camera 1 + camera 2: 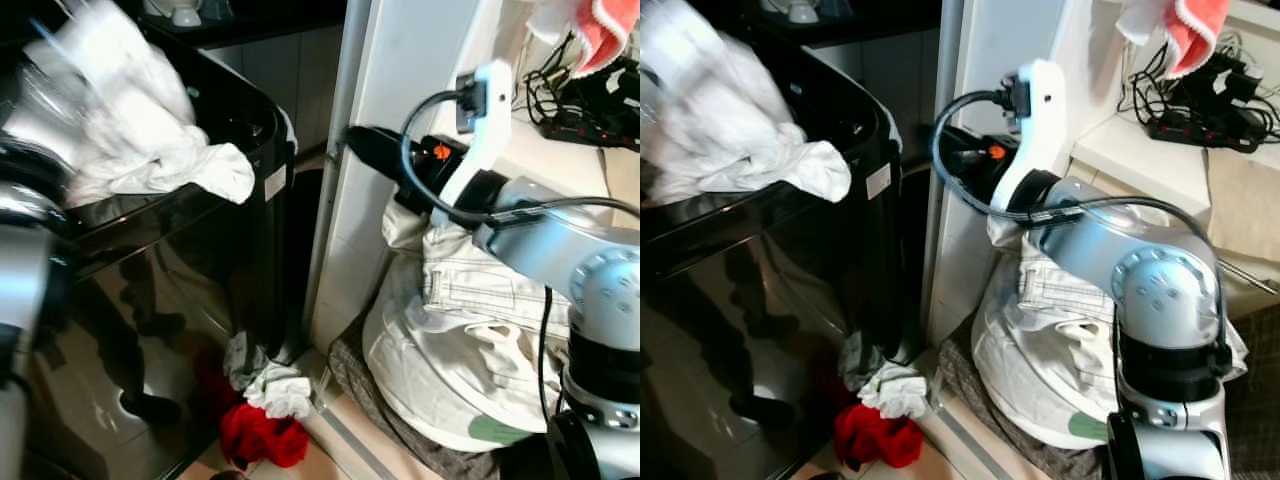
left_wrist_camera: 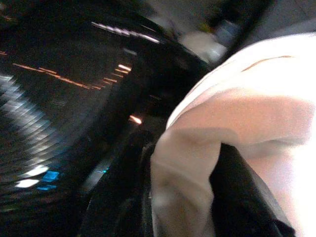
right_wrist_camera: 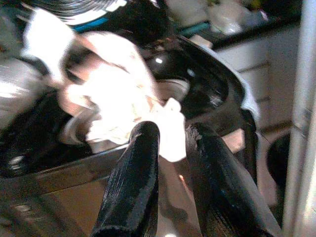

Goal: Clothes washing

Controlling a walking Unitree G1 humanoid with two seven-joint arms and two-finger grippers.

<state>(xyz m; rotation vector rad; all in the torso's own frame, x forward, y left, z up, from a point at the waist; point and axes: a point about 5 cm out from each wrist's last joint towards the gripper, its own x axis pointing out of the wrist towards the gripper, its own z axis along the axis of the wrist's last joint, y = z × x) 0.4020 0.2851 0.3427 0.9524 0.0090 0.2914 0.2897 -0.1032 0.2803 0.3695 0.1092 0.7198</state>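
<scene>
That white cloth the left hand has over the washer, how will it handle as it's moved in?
Probably floppy: the white cloth drapes and folds over the washer's rim. Likely light, since it hangs bunched from the left hand. A trailing end lies outside the rim, so it may snag or slide off rather than drop in.

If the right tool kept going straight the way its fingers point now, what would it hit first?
Probably the white garment draped over the black washing machine rim: the right tool, fingers slightly apart and empty, points at it. Depth is unclear; it might meet the machine's front edge instead.
</scene>
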